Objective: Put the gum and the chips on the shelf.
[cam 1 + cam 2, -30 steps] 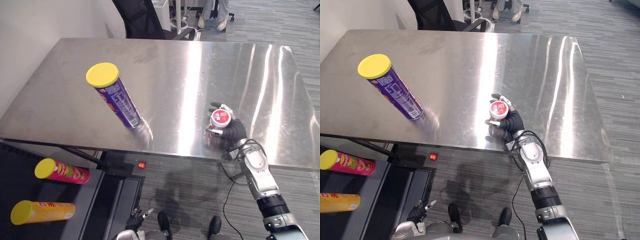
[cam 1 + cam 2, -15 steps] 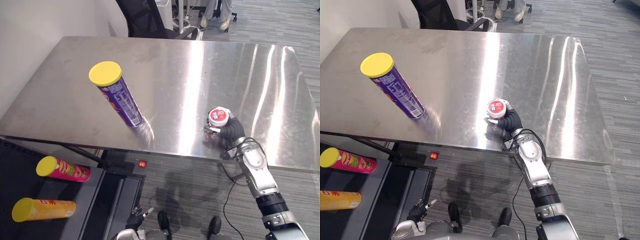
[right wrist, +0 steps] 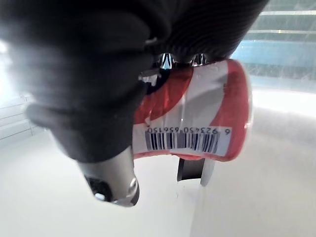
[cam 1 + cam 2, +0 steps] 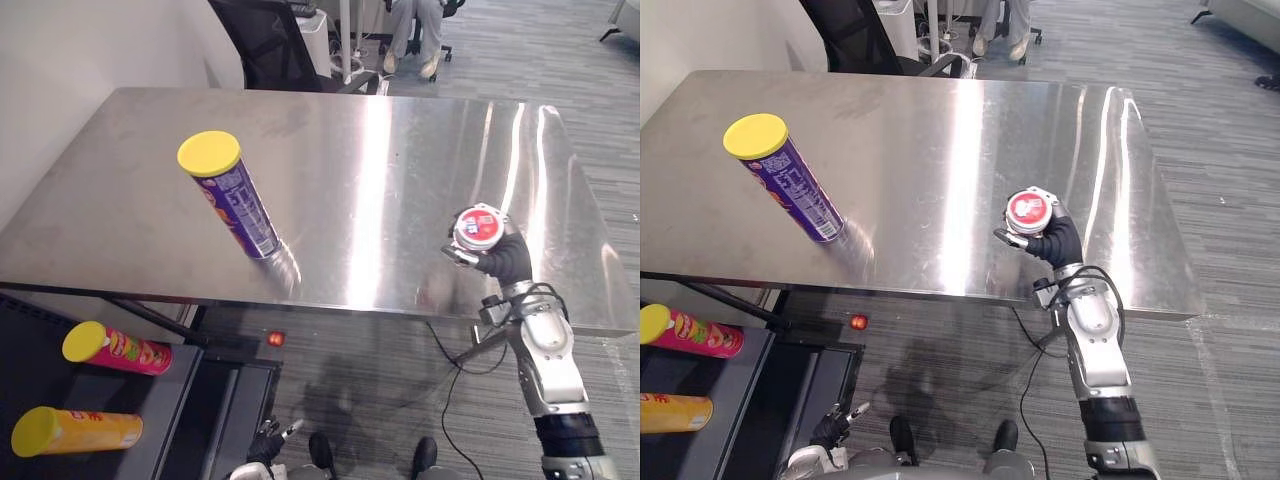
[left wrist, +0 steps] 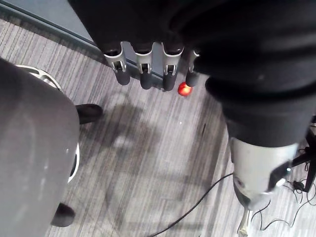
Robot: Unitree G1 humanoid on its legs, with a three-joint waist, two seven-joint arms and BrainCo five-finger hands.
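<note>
**Gum's grabbed, chips not touched yet**

Right hand (image 4: 500,262) is curled around the gum (image 4: 477,226), and it looks raised just off the desk (image 4: 380,140) near the front right corner. The chips (image 4: 232,195) stand near the front left edge. Left hand (image 5: 146,74) hangs low, fingers relaxed and empty. Seems like the carry step, so next I'd guess the gum has to travel across to the shelf (image 4: 40,385), below the desk's front left corner.

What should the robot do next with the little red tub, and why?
Probably carry it left and down to the shelf. The right hand has fingers curled round the gum tub, seemingly lifted clear of the table; the shelf, holding a pink can and a yellow can, sits lower on the robot's left.
</note>
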